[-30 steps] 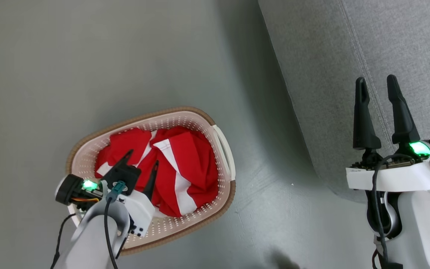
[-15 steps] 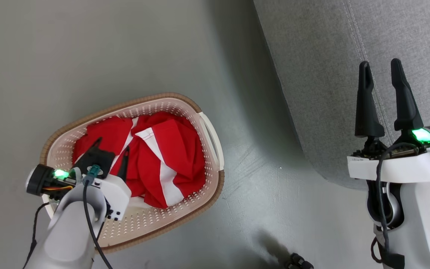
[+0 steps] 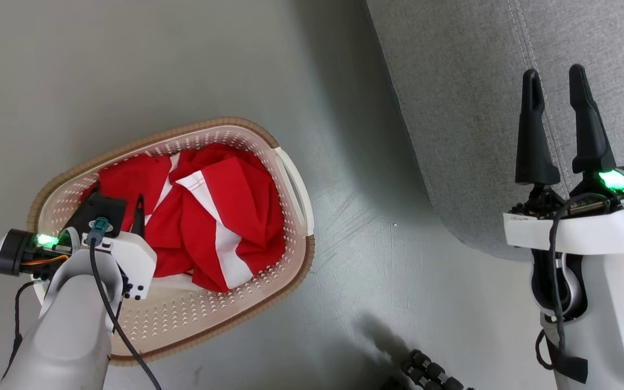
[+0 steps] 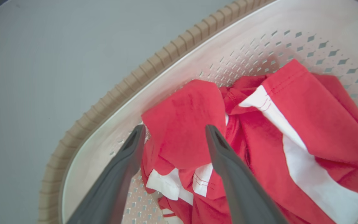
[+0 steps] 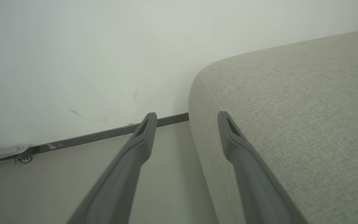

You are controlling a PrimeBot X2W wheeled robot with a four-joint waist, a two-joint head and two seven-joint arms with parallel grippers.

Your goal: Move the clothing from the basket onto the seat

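Where left tool [image 4: 175,128] gapes, clothing [image 4: 306,105] seemingly lies.

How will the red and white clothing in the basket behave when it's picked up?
Probably floppy: the clothing lies crumpled in soft folds in the basket, so it should sag and drape. Likely light, since it looks like thin fabric. Overlapping folds may come up together.
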